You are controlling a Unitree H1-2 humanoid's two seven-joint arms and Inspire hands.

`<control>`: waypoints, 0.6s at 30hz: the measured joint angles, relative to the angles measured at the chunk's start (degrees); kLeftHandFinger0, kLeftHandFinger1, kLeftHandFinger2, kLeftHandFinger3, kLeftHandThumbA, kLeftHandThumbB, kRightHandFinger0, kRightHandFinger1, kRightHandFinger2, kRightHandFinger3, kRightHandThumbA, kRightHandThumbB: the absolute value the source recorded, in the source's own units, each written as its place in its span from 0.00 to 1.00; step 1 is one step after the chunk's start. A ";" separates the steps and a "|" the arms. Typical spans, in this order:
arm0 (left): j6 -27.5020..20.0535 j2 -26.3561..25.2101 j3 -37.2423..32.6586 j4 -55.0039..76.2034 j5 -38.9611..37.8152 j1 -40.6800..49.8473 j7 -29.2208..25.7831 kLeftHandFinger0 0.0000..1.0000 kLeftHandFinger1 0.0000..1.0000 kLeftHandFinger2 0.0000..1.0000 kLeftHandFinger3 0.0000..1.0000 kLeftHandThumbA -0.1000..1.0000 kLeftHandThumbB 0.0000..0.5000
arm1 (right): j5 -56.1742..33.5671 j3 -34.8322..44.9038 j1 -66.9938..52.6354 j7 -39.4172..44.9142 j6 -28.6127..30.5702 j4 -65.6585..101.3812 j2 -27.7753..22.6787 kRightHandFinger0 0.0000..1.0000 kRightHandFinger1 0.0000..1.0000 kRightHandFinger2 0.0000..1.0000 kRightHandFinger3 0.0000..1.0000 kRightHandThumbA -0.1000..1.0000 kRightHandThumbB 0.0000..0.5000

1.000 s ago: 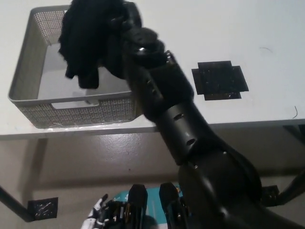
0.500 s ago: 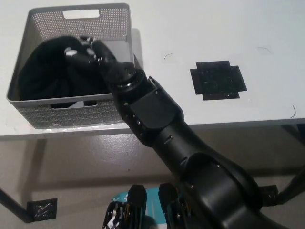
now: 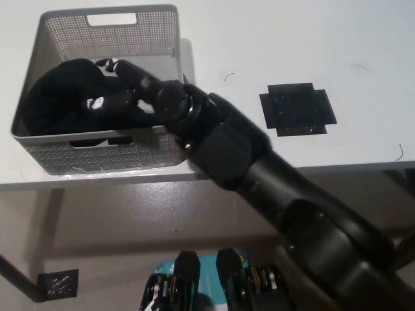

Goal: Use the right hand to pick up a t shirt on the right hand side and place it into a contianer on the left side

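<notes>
Black t-shirt (image 3: pixel 55 97), crumpled in dark heap, lying inside grey perforated container (image 3: pixel 110 29) at counter (image 3: pixel 272 39) left. Right hand (image 3: pixel 126 87) inside container, touching shirt; grip unclear, black on black. Left hand out of view.

A robotics test space or lab is suggested. A plain white table (image 3: pixel 324 39) is seen, bare but for a grey perforated container (image 3: pixel 97 152) and a black cross-shaped marker (image 3: pixel 297 109) stuck flat on its top. A similar black marker (image 3: pixel 58 283) is fixed to the beige floor (image 3: pixel 130 220) under the table's edge.
</notes>
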State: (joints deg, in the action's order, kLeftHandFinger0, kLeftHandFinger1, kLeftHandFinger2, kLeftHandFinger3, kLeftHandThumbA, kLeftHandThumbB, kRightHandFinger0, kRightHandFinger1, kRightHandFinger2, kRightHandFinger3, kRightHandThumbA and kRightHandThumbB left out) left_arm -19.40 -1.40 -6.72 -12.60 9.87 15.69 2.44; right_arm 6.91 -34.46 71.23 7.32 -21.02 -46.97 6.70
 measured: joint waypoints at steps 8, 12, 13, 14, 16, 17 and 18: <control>0.04 -0.24 0.05 0.00 -0.06 -0.02 0.03 0.78 0.90 0.92 1.00 0.96 0.47 | 2.70 -2.26 -5.62 2.29 -0.51 16.07 -8.94 1.00 1.00 1.00 1.00 1.00 0.80; 0.03 -0.43 0.10 0.00 -0.13 -0.04 0.03 0.79 0.91 0.91 1.00 0.98 0.47 | 3.40 -2.10 -8.55 3.00 -0.67 23.82 -14.01 1.00 1.00 1.00 1.00 1.00 0.77; 0.02 -0.50 0.13 0.00 -0.16 -0.03 0.03 0.78 0.92 0.93 1.00 0.99 0.45 | 3.46 -1.90 -9.60 3.18 -0.69 26.50 -15.46 1.00 1.00 1.00 1.00 1.00 0.75; 0.01 -0.52 0.13 0.00 -0.17 -0.03 0.03 0.78 0.93 0.94 1.00 0.99 0.44 | 3.47 -1.85 -10.00 3.22 -0.70 27.04 -15.96 1.00 1.00 1.00 1.00 1.00 0.77; -0.03 -0.61 0.17 -0.01 -0.24 0.01 0.03 0.80 0.94 0.95 1.00 0.98 0.44 | 3.54 -1.50 -12.92 3.55 -0.84 32.63 -19.26 1.00 1.00 1.00 1.00 1.00 0.79; -0.03 -0.62 0.19 -0.01 -0.28 0.03 0.03 0.80 0.94 0.95 1.00 0.98 0.44 | 3.60 -1.43 -14.04 3.67 -0.90 34.88 -20.36 1.00 1.00 1.00 1.00 1.00 0.80; -0.05 -0.64 0.20 -0.01 -0.30 0.05 0.03 0.81 0.93 0.94 1.00 0.98 0.45 | 3.67 -1.40 -15.00 3.75 -0.94 36.38 -21.28 1.00 1.00 1.00 1.00 1.00 0.77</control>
State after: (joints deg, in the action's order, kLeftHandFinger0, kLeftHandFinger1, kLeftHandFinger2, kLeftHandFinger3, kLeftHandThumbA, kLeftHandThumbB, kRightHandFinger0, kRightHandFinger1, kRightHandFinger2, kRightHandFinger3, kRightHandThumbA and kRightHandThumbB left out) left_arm -19.45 -2.04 -6.52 -12.61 9.57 15.74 2.47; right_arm 10.57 -35.86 56.23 11.08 -21.96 -10.60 -14.58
